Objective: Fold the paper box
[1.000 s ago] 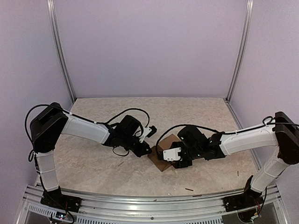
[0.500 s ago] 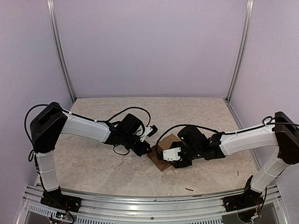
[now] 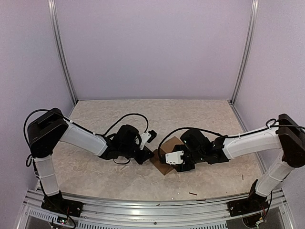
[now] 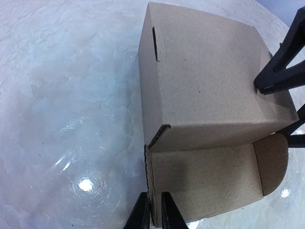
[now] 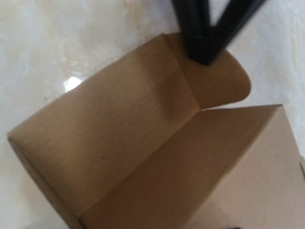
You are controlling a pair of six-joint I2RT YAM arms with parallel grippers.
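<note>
The paper box (image 3: 163,166) sits just below centre of the overhead view, half formed. Left gripper (image 4: 153,213) stands slightly open at the edge of the open flap (image 4: 205,181) to swing it shut. The right gripper (image 4: 275,112), at frame right, seems clamped across the body, steadying it.

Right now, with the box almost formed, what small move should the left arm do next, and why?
Probably close the left gripper on the lid flap's edge, to fold it onto the paper box. Its fingers are slightly open at that flap's edge, the flap lies open on the table, and the right gripper braces the body.
</note>
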